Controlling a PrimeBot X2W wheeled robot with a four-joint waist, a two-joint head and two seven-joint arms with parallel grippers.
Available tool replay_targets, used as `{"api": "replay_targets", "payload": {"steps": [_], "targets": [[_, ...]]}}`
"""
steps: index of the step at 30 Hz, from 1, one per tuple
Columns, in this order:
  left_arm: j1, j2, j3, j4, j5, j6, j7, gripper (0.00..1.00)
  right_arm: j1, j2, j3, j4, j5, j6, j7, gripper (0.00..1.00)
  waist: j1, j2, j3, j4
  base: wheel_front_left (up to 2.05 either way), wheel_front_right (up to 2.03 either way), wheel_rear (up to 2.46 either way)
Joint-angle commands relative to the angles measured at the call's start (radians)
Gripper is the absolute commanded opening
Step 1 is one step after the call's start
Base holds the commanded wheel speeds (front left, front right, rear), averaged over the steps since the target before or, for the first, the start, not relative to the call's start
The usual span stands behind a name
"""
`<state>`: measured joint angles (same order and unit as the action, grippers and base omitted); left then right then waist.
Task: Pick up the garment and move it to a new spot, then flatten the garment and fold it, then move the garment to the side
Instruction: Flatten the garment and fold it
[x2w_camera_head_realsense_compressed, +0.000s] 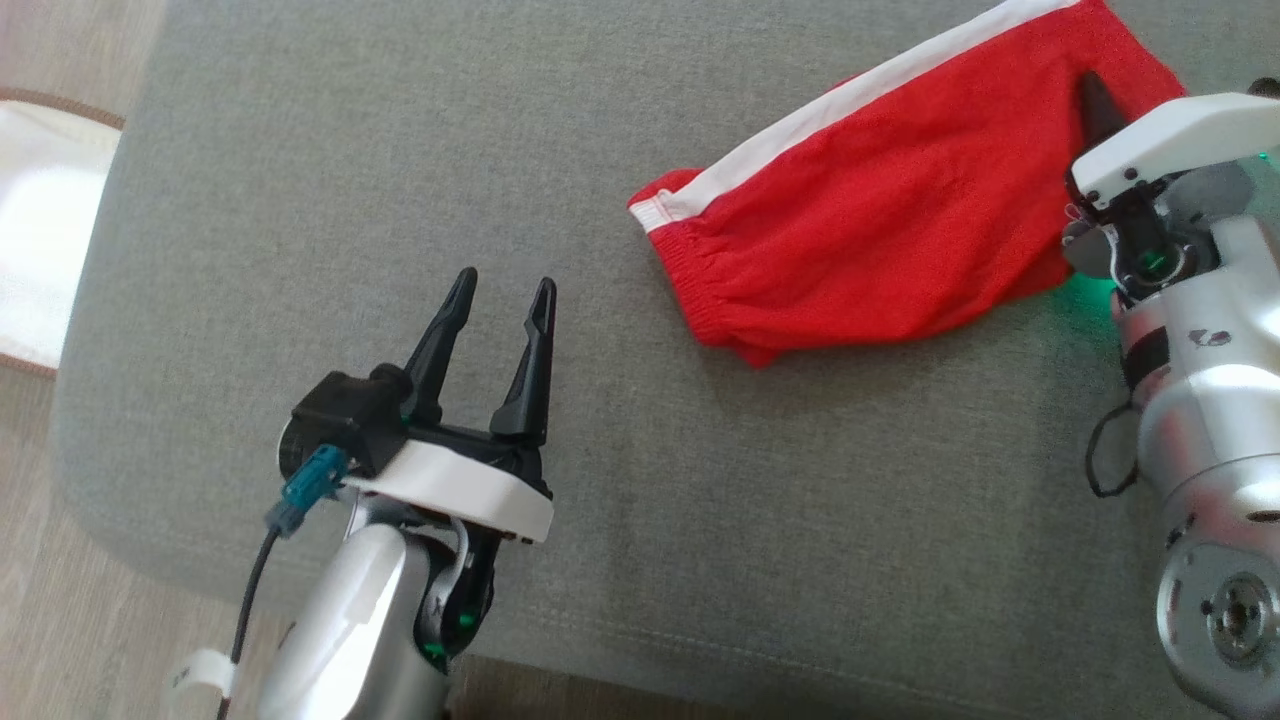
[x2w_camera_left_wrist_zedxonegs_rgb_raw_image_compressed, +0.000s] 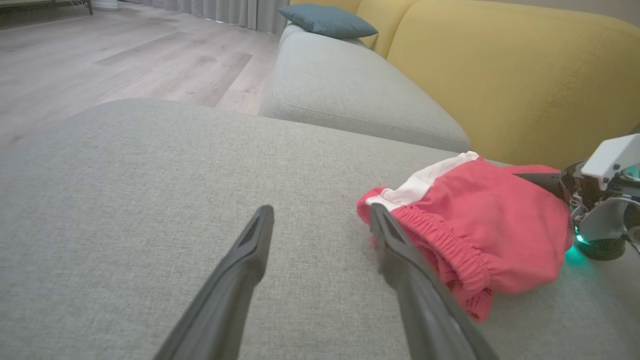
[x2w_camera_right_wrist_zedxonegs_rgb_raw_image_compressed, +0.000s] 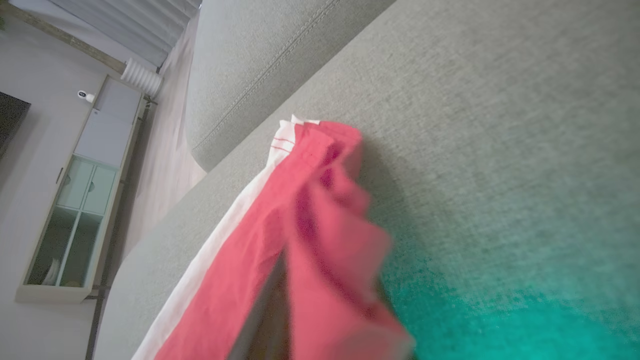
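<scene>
Head view: the red shorts (x2w_camera_head_realsense_compressed: 880, 200) with a white side stripe lie on the grey cushion (x2w_camera_head_realsense_compressed: 400, 150), far over to my right. My right gripper (x2w_camera_head_realsense_compressed: 1097, 110) is at their near edge, with one dark finger laid on top of the cloth. The other finger is hidden, so I cannot tell whether I have the cloth pinched. My left gripper (x2w_camera_head_realsense_compressed: 505, 282) hovers above bare cushion, well apart from the shorts, fingers spread.

Left wrist view: my two fingers stand wide, and the elastic waistband of the shorts shows just past the right one. The cloth lies doubled in layers, with the yellow sofa back (x2w_camera_left_wrist_zedxonegs_rgb_raw_image_compressed: 500, 65) behind it.

Right wrist view: red cloth bunches up the middle of the frame in loose folds, and a dark finger shows through a gap low down.

My judgement is that a grasp is in hand — either to carry the shorts to a new spot, or to shift a folded bundle to the side. The layered look fits both. Whichever it is, the pinch must catch every layer before any lift.

No brand, label or writing can be read on the shorts. A small dark mark (x2w_camera_head_realsense_compressed: 1210, 338) on my right arm is too small to make out.
</scene>
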<state>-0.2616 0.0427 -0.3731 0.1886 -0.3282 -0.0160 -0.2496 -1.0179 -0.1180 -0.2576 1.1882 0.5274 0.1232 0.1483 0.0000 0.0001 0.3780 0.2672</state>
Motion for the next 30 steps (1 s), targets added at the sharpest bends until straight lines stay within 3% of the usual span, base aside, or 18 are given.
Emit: {"api": "replay_targets", "payload": {"steps": [1, 8, 19, 30], "targets": [[-0.025, 0.008, 0.033, -0.034, -0.003, 0.008, -0.012, 1.00, 0.026, 0.037, 0.012, 0.012, 0.015, 0.008, -0.005, 0.00, 0.0000, -0.0001, -0.008, -0.007, 0.00, 0.00, 0.00], [-0.006, 0.008, 0.043, -0.023, 0.001, 0.006, -0.012, 1.00, 0.089, 0.043, 0.009, -0.083, 0.107, 0.008, -0.041, 0.00, 0.0000, -0.0001, -0.059, -0.062, 0.00, 0.00, 0.00], [0.039, 0.008, 0.064, -0.011, 0.020, -0.001, -0.012, 1.00, 0.345, 0.054, 0.010, -0.316, 0.251, 0.008, -0.073, 0.00, 0.0000, -0.0001, -0.149, -0.172, 0.00, 0.00, 0.00], [0.089, 0.008, 0.069, -0.004, 0.017, 0.001, -0.012, 1.00, 0.595, 0.067, -0.045, -0.502, 0.310, 0.008, -0.076, 0.00, 0.0000, -0.0001, -0.218, -0.212, 0.00, 0.00, 0.00]]}}
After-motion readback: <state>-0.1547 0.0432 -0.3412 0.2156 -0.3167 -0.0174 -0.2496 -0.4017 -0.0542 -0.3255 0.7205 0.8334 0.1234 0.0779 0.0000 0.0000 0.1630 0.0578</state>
